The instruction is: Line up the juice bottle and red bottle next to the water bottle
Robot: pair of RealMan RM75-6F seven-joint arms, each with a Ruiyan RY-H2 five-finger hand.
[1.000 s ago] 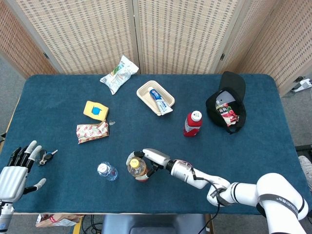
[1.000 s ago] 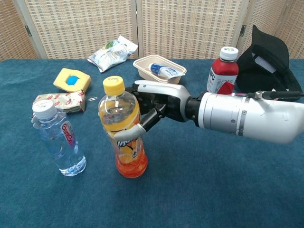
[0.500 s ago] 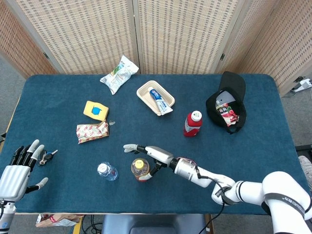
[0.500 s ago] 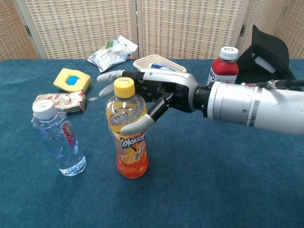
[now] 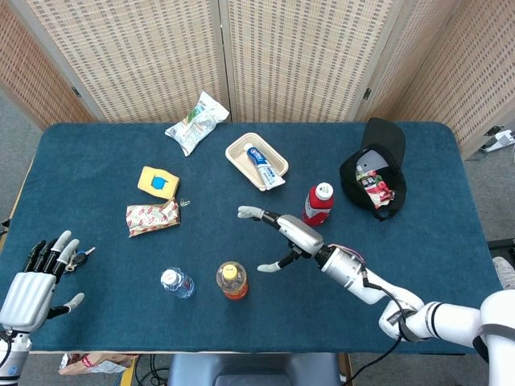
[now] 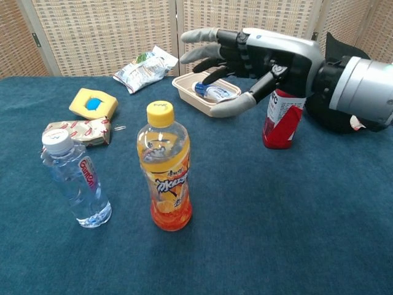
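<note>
We see the orange juice bottle with the yellow cap (image 6: 164, 169) standing upright just beside the clear plastic water bottle (image 6: 72, 179) on the blue tablecloth (image 6: 276, 215). Our right hand (image 6: 255, 58) hovers fingers spread, empty, before the red bottle (image 5: 317, 204). Our left hand (image 5: 32, 283) hovers spread, empty.

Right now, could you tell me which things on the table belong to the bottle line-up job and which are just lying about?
Job: juice bottle, water bottle, red bottle.

Lying about: white tray holding a tube, snack bag, yellow sponge, red-and-white packet, black cap, keys.
</note>
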